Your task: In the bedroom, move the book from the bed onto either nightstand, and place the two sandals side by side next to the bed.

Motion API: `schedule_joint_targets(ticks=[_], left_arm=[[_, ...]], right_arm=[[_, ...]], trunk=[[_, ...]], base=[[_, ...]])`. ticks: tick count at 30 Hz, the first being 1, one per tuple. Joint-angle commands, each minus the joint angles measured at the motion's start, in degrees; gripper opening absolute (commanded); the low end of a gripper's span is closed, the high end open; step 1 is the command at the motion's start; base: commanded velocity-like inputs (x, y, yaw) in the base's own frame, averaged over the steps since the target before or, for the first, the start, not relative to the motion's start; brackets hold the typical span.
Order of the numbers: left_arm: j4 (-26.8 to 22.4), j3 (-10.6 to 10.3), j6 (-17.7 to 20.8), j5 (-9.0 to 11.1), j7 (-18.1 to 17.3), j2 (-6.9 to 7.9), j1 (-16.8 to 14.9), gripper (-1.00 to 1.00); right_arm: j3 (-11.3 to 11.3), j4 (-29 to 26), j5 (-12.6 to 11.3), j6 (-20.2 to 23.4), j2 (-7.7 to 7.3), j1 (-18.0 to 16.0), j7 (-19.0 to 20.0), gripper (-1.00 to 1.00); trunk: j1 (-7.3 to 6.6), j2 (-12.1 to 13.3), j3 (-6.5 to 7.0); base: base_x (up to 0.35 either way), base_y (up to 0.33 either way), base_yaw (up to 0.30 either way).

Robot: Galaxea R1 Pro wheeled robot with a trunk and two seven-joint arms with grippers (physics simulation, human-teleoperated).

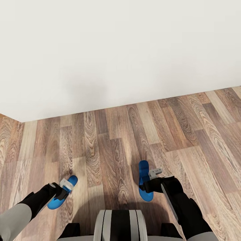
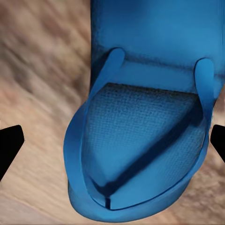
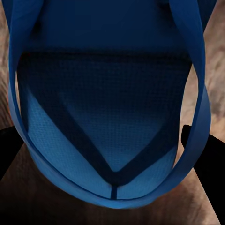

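Two blue sandals show, well apart on the wood-plank floor (image 1: 110,147) in front of a white wall (image 1: 117,50). Two arms reach down, one over each. The left hand (image 1: 64,188) sits over the left sandal (image 1: 60,193), and in the left wrist view its dark fingertips (image 2: 9,145) stand spread at either side of that sandal (image 2: 140,150), open. The right hand (image 1: 150,179) sits at the right sandal (image 1: 144,180); its fingers (image 3: 204,159) flank the sole (image 3: 108,117), but whether they grip it I cannot tell.
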Motion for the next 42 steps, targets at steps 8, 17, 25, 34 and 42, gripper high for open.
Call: schedule_joint_targets(ticks=[8, 17, 25, 34, 42], left_arm=[[0.1, -0.3, -0.5, 0.5, 0.3, 0.07, 0.0, 1.00], [0.5, -0.3, -1.0, 0.5, 0.4, 0.09, 0.0, 1.00], [1.0, -0.4, -1.2, 0.3, 0.4, 0.07, 0.0, -1.00], [1.1, -0.4, -1.2, 0.3, 0.3, 0.07, 0.0, -1.00], [1.1, -0.4, -1.3, 0.4, 0.1, 0.07, 0.0, -1.00]], right_arm=[[0.1, -0.1, 0.6, 0.2, 0.00, 0.0, 0.5, -1.00], [0.1, -0.1, 0.6, 0.2, 0.05, 0.0, 0.5, -1.00], [0.1, -0.1, 0.7, 0.2, 0.01, 0.0, 0.5, -1.00], [0.1, -0.1, 0.7, 0.2, 0.01, 0.0, 0.5, -1.00], [0.1, -0.1, 0.7, 0.2, 0.01, 0.0, 0.5, -1.00]], trunk=[[-0.01, 0.0, -0.03], [-0.01, 0.0, -0.03], [-0.01, 0.0, -0.03], [-0.01, 0.0, -0.03], [-0.01, 0.0, -0.03]], base=[[0.000, 0.000, 0.000], [0.000, 0.000, 0.000], [0.000, 0.000, 0.000], [0.000, 0.000, 0.000], [0.000, 0.000, 0.000]])
